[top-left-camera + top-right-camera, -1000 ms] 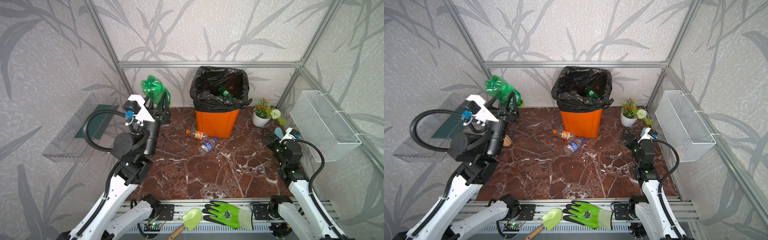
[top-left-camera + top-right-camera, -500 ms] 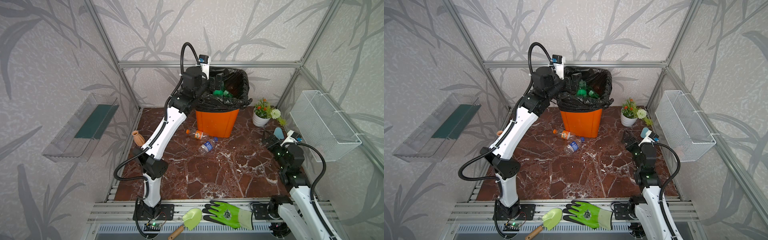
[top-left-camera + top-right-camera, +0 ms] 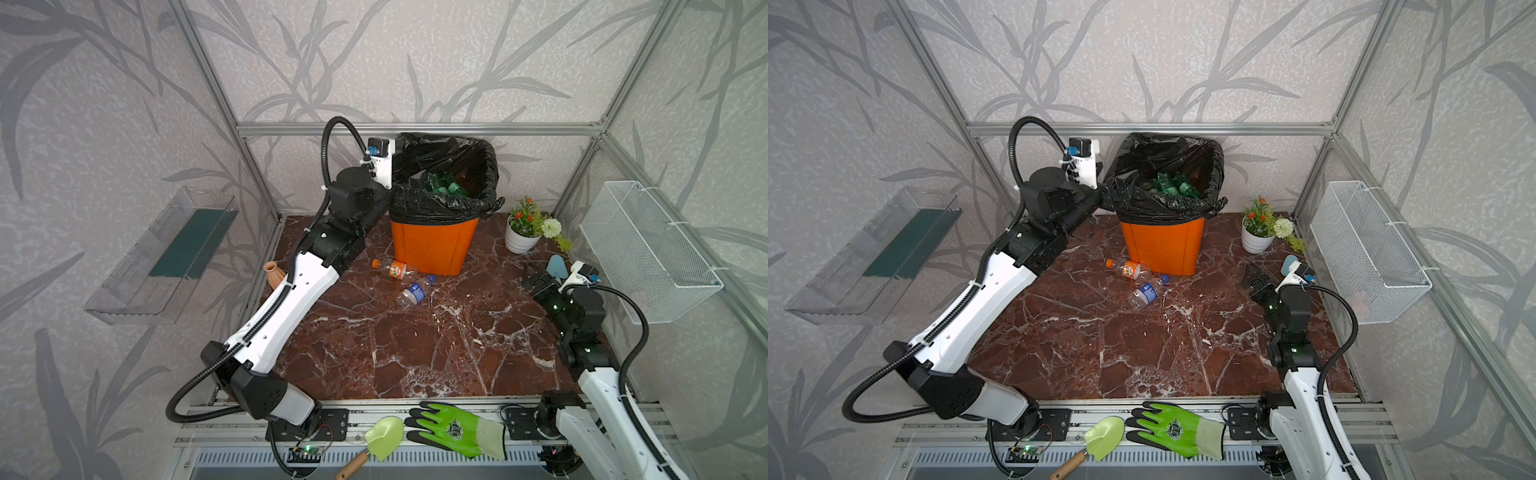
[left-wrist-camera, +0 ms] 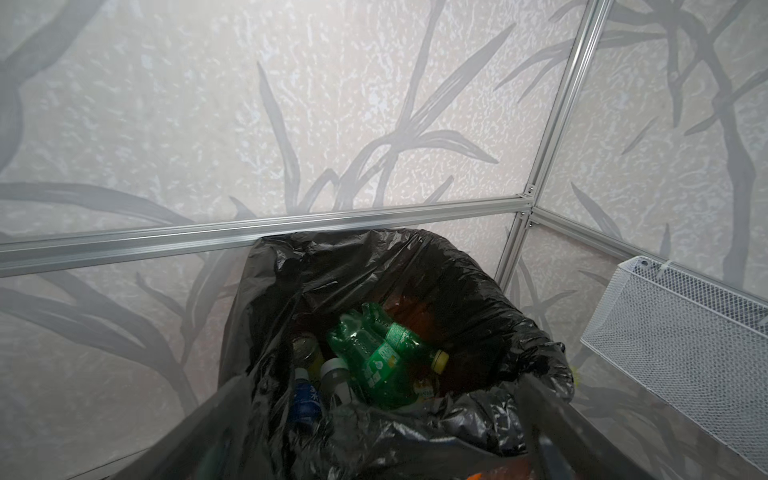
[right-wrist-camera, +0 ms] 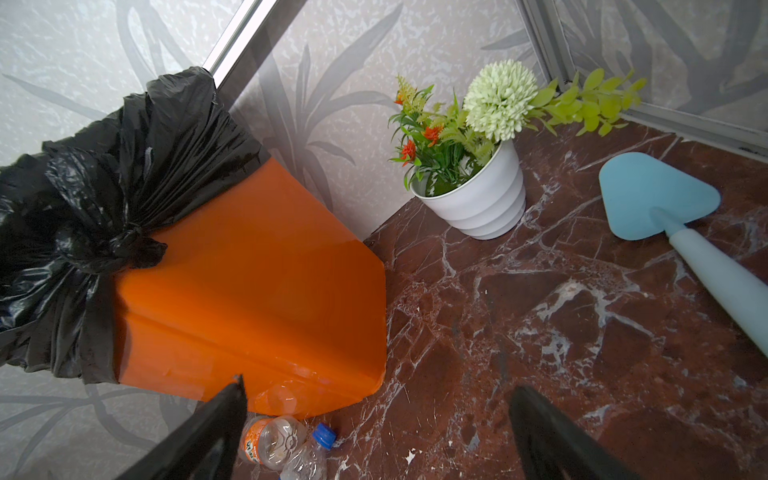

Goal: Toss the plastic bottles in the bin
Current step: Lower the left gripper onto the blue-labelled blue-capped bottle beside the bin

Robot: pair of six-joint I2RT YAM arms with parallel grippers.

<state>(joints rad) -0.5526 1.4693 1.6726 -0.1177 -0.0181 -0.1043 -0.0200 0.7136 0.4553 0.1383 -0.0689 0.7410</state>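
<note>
**Left pincer [image 4: 380, 386] apart and empty at the bin's mouth, with two bottles lying on the bench.**
In the left wrist view its fingers [image 4: 557, 419] frame the lower corners with nothing between them, just above the black bag [image 4: 478, 291]. Green bottles [image 4: 374, 357] lie inside the bin [image 3: 434, 245], upper middle of both top views. An orange-label bottle [image 3: 392, 268] and a blue-label bottle [image 3: 413, 291] lie on their sides on the bench [image 3: 415, 353], just in front of the bin's orange wall, near frame centre. The right pincer [image 5: 378, 395], likewise apart and empty, hovers at the right edge, facing them. The drop looks finished. The arm should probably rise straight up before swinging away, so that no finger snags the loose liner and drags the bin. The floor bottles look light and likely to roll, so each is best gripped across its body.
</note>
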